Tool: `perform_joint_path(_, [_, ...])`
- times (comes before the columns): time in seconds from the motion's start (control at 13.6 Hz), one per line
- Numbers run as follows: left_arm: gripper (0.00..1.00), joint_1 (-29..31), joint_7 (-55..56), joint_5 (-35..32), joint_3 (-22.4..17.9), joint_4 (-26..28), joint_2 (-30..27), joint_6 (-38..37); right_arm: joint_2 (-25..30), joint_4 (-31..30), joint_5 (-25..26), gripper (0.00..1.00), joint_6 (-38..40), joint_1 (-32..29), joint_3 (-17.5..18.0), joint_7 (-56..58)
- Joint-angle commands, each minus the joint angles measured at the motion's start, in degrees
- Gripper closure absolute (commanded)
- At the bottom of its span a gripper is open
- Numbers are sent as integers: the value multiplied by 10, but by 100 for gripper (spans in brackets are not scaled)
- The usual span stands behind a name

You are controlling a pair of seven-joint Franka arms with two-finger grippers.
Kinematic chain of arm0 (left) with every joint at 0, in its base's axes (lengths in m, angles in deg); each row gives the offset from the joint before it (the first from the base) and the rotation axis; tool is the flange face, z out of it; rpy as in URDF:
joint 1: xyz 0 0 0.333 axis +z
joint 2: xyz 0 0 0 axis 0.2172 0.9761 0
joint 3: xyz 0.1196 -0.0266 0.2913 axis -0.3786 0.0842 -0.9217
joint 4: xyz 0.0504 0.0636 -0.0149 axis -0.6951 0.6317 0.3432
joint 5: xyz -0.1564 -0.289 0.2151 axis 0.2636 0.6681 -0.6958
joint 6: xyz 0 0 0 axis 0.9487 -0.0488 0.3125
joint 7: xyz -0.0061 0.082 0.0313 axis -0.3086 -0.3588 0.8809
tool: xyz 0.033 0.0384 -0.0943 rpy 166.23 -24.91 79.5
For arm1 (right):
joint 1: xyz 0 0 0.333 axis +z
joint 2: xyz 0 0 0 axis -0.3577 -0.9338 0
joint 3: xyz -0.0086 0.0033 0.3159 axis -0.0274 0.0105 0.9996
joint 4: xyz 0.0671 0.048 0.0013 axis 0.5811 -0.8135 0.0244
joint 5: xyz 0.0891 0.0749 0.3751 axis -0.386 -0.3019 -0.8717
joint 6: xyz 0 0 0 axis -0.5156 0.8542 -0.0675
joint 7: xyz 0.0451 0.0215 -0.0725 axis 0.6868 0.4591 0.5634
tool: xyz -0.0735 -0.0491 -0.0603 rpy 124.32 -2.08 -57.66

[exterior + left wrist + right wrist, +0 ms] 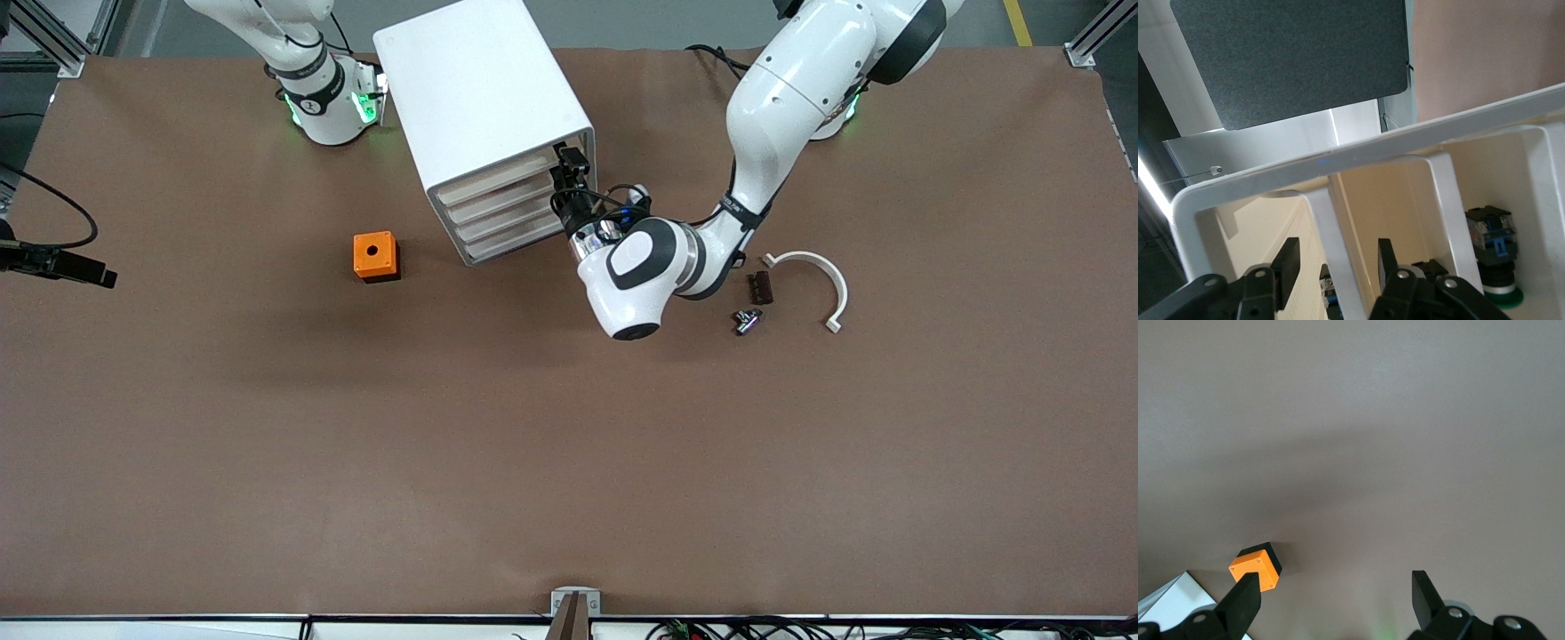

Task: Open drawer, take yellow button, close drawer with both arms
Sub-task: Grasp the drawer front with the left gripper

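The white cabinet (480, 98) stands near the robots' bases. Its uppermost drawer (493, 180) looks pushed in. My left gripper (569, 178) is at the drawer front's end toward the left arm. In the left wrist view the left gripper (1338, 267) is open, its fingers (1288, 263) either side of a white upright bar (1328, 220) of the drawer, not touching it. Inside I see a black-and-blue push-button with a green cap (1495, 257). No orange-capped button shows. My right gripper (1335, 587) is open and empty, high over the table.
An orange cube with a hole (375, 255) sits on the table toward the right arm's end; it also shows in the right wrist view (1256, 565). A small dark part (758, 287), a small metal part (747, 320) and a white curved clip (813, 276) lie beside the left arm.
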Motion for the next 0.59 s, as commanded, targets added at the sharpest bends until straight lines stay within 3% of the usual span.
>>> perform_joint_path(0.0, [54, -9, 13, 15, -1, -4, 5, -8, -2, 6, -10, 0, 5, -3, 5, -25])
perform_joint_path(0.3, [78, -14, 13, 16, -2, -4, 9, -8, -2, 6, -15, 0, 8, -1, 5, -49])
perform_joint_path(0.52, [81, -11, 11, 16, -1, -5, 11, -8, -1, 5, -20, 0, 12, -2, 5, -58])
